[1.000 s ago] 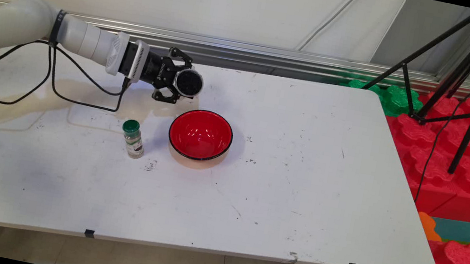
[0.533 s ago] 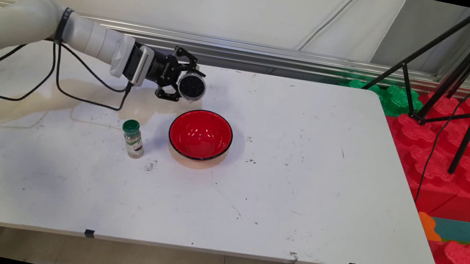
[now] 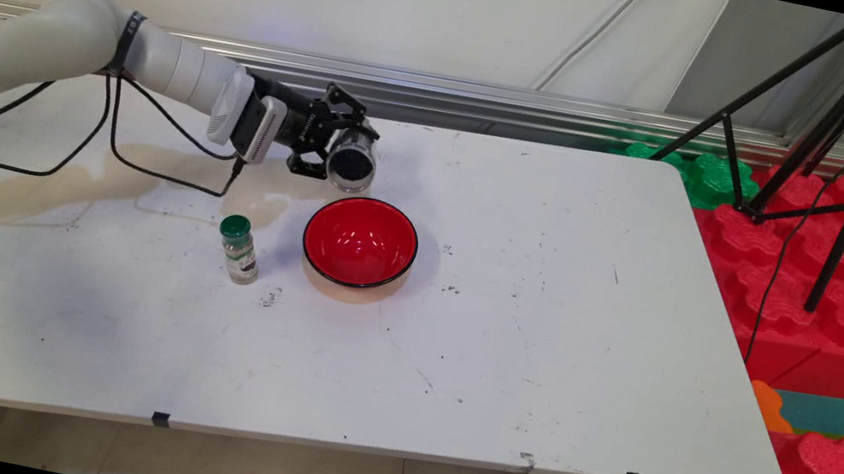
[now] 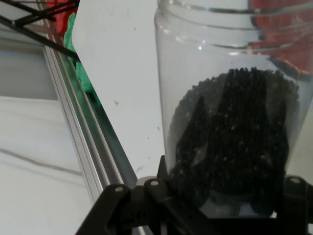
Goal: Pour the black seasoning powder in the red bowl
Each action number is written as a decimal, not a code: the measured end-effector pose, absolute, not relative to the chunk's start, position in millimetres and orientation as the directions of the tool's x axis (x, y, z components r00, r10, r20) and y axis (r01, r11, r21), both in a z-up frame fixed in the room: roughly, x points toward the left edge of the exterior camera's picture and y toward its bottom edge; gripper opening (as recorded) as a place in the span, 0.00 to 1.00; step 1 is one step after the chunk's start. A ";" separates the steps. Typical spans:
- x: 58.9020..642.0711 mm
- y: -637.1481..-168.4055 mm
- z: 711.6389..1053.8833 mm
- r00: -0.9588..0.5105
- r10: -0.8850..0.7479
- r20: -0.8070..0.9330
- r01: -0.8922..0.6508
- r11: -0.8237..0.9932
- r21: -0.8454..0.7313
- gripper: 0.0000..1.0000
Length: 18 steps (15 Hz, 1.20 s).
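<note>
Two fingers of my black gripper (image 3: 341,153) pinch a clear jar of black grains (image 3: 353,162) | tilted just behind red bowl (image 3: 360,242) | green-capped spice bottle (image 3: 239,249) left of bowl

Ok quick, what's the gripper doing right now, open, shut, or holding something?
Gripper: shut on the clear open-mouthed jar of small black grains, held tipped on its side just beyond the red bowl.
</note>
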State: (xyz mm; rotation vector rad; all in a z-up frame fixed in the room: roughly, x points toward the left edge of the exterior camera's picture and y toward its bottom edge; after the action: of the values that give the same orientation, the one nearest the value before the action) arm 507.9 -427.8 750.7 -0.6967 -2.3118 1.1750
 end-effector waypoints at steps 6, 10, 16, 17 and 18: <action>500.9 -428.8 753.3 -0.741 0.669 0.055 0.325 0.429 -0.843 0.00; 496.8 -429.6 754.0 -0.719 0.695 -0.010 0.378 0.379 -0.845 0.00; 487.5 -433.1 757.3 -0.673 0.730 -0.115 0.456 0.289 -0.842 0.00; 486.4 -433.9 757.6 -0.668 0.733 -0.126 0.464 0.278 -0.841 0.00; 484.9 -435.1 758.2 -0.661 0.737 -0.142 0.474 0.264 -0.840 0.00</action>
State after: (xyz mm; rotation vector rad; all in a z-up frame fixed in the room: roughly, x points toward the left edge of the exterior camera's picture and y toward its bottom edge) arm 484.9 -435.1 758.2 -1.1181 -2.2597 1.3489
